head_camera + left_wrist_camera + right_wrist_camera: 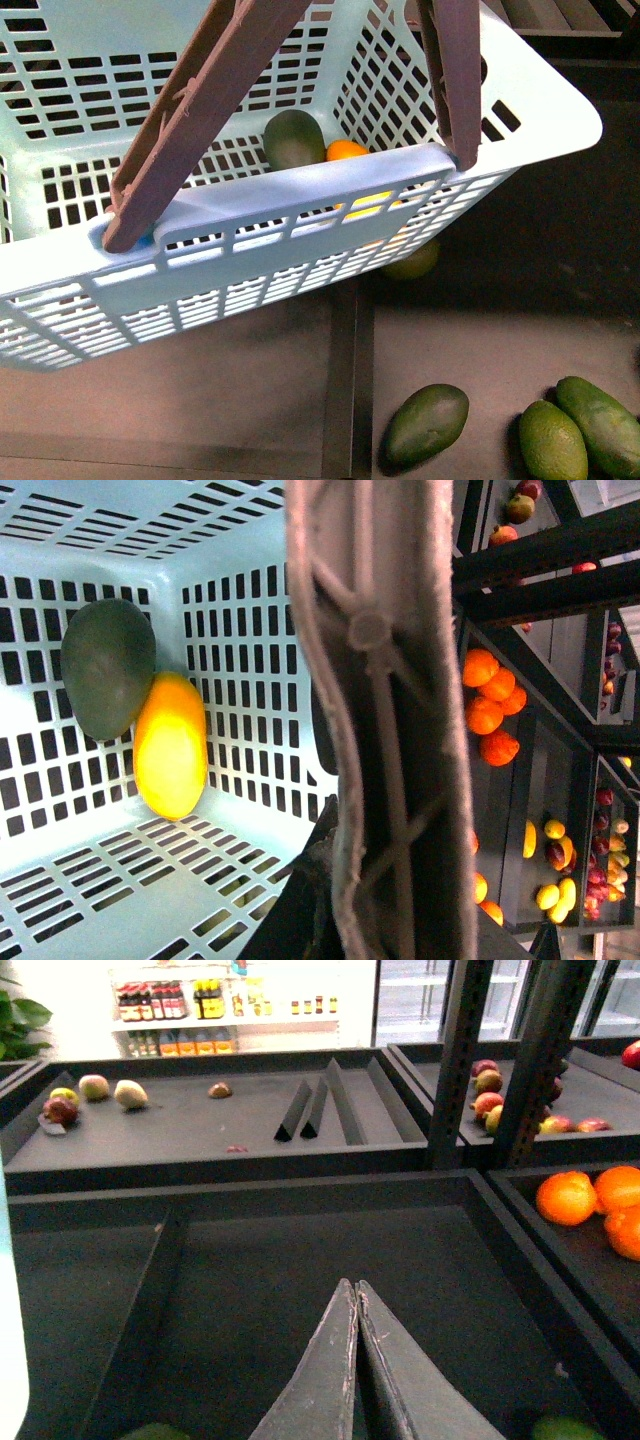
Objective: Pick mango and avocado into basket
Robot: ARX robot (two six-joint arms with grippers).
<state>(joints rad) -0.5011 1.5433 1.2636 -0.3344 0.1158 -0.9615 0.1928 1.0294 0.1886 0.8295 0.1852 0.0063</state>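
No readable text, distant shelf bottles (170,1002) possibly labelled, too blurred

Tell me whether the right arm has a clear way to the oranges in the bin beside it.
Probably yes. The right gripper, fingers closed together and empty, sits over a dark tray with avocados in it, and the oranges lie in the next bin. Only a low divider wall stands between; the arm would have to pass over it.

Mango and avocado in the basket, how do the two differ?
The mango is bright yellow-orange and glossy; the avocado is dark green and matte. The mango looks longer and slimmer, the avocado rounder and egg-shaped. Both lie touching each other in one corner of the basket, against its slotted wall.
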